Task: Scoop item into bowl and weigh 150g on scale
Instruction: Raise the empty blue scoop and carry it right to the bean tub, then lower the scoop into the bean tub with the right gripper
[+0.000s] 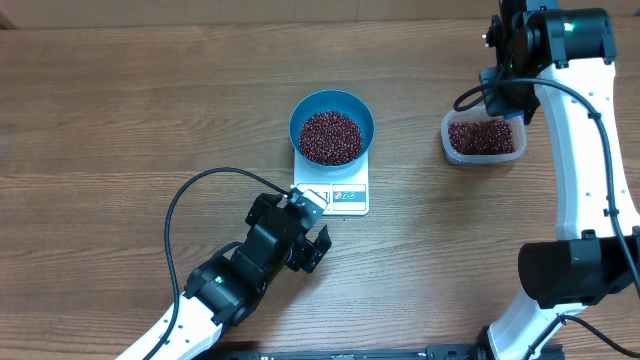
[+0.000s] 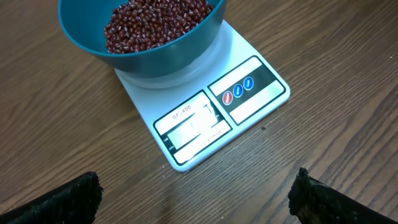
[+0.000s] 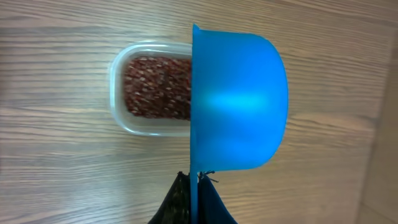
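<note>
Beans [image 1: 331, 137], dark red-brown and heaped loosely, fill much of the teal bowl [image 1: 300, 112], which we see near the centre of the overhead view, sitting on the white scale [image 1: 345, 200]. The bowl is wider than the scale and overhangs it, so only the scale's lower edge with the display [image 2: 193, 124] and the coloured buttons [image 2: 238, 90] shows. In the left wrist view the display is washed out and we cannot read any figure on it.

We find the left gripper [image 1: 321, 226] at lower centre of the overhead frame, just beside the scale's lower left corner but not touching it. Its two fingers [image 2: 62, 199] are spread wide apart and nothing lies between them.

At the upper right, the right gripper [image 3: 193, 208] hangs over a clear plastic tub [image 3: 118, 68] that stands on the wooden table [image 1: 120, 120], well apart from the bowl. Its jaws are clamped tight on the thin handle of a blue scoop [image 3: 239, 102]. In the right wrist view the scoop is turned with its rounded outside toward the camera, covering the tub's right end. The tub holds more of the beans. We cannot tell whether the scoop has anything in it.
</note>
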Motion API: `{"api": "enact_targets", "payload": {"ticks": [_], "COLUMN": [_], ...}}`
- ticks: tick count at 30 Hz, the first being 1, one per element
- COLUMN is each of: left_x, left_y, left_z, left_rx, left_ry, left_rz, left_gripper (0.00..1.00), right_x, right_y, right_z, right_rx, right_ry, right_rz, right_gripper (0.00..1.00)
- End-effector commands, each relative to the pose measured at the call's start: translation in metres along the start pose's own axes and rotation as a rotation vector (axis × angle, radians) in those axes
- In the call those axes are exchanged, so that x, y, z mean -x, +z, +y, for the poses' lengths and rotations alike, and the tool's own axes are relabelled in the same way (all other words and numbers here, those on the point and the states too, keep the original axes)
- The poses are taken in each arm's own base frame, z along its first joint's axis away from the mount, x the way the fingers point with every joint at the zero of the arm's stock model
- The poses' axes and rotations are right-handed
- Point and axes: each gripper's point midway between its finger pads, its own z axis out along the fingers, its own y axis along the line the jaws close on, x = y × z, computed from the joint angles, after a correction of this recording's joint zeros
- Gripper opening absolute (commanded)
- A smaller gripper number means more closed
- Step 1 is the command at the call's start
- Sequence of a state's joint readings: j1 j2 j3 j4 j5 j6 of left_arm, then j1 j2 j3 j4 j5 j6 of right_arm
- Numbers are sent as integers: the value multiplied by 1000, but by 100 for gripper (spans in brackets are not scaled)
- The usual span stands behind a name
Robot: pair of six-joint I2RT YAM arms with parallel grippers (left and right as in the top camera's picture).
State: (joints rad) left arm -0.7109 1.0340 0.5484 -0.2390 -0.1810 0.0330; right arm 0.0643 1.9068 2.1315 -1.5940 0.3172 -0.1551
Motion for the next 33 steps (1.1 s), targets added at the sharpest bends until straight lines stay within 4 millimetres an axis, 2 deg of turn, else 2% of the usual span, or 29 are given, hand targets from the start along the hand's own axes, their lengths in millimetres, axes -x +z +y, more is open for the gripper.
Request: {"api": "enact_targets", "payload": {"ticks": [1,10,13,15,20,26,27,30,33], "left_x": [0,0,0,0,0,0,0,0,0], "left_y": [-1,-1,-1,-1,-1,-1,-1,-1,-1], "left_z": [3,3,3,3,3,3,3,3,3], "left_rx": [14,14,13,14,14,14,14,14,14], "left_ry": [7,7,8,8,8,8,7,8,7], "left_rz": [-5,-5,-5,-5,-5,-5,-5,-5,-5], "left_gripper": [100,100,100,100,100,100,100,100,99], "right_x": [2,3,8,10,11,19,17,9,7], "right_y": [-17,-17,-17,-16,-12,-8,0,15,32], "right_z": [-21,-21,-22,-21,-10,-3,-1,7,25], "right_rx": [-80,-80,-79,-53,116,204,203,199,250], "right_ry": [54,55,120,195,626,900,1016,1173,1256], "right_rz": [-46,-48,-71,-81,-60,-43,-16,51,120], "right_gripper": [4,4,4,4,4,4,4,4,4]}}
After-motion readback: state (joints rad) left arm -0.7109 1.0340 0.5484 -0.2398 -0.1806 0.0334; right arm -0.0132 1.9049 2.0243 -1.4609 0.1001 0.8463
